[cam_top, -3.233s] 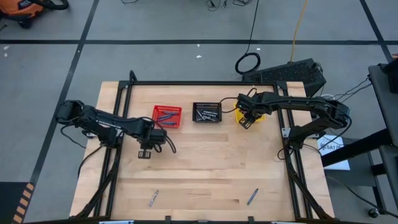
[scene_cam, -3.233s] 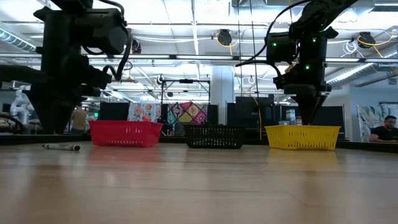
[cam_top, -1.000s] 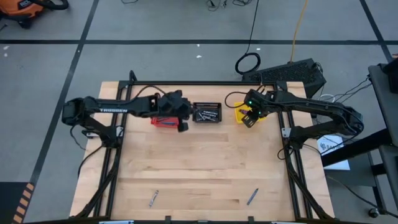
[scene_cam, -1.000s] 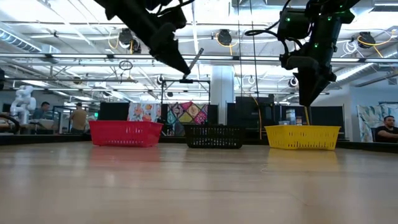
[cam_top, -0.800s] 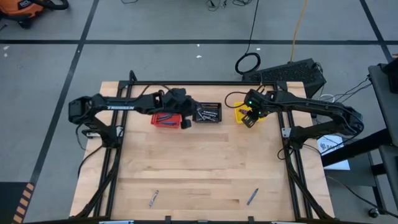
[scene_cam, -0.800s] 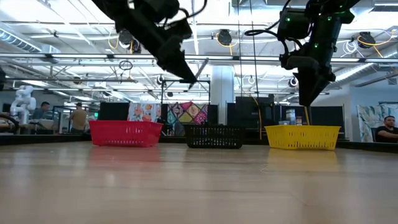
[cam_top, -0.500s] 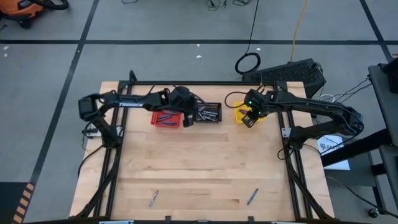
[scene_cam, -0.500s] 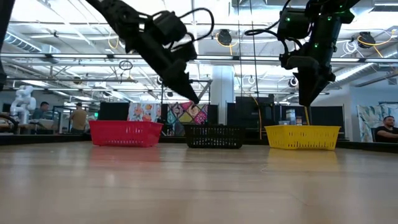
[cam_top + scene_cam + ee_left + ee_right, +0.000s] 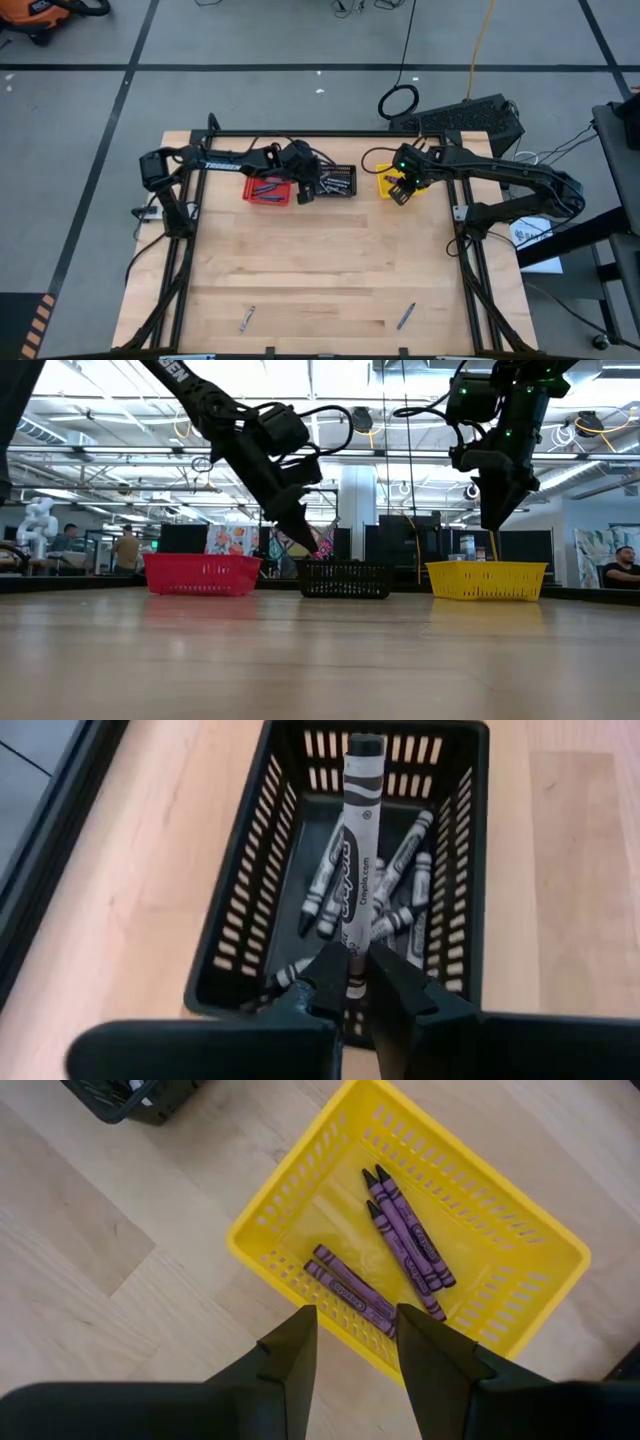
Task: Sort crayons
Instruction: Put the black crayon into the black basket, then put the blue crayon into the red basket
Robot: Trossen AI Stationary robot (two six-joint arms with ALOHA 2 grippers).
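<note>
Reaching across from the table's left side, the left gripper [image 9: 356, 982] is clamped on a grey paper-wrapped crayon [image 9: 358, 860] whose label reads "Crayola", holding it just above the black slotted plastic basket [image 9: 246, 910] where more grey crayons [image 9: 405, 880] lie heaped. Over the yellow slotted plastic basket [image 9: 270, 1215] the right gripper [image 9: 357, 1342] hangs with its fingers spread and nothing between them, and five purple crayons [image 9: 405, 1235] rest on that basket's floor. A red plastic basket [image 9: 264, 190] holding blue crayons [image 9: 266, 188] sits just left of the black one, "TROSSEN" shows in white on the left arm [image 9: 222, 166], and two loose crayons [image 9: 247, 319] lie near the table's front edge, well apart.
</note>
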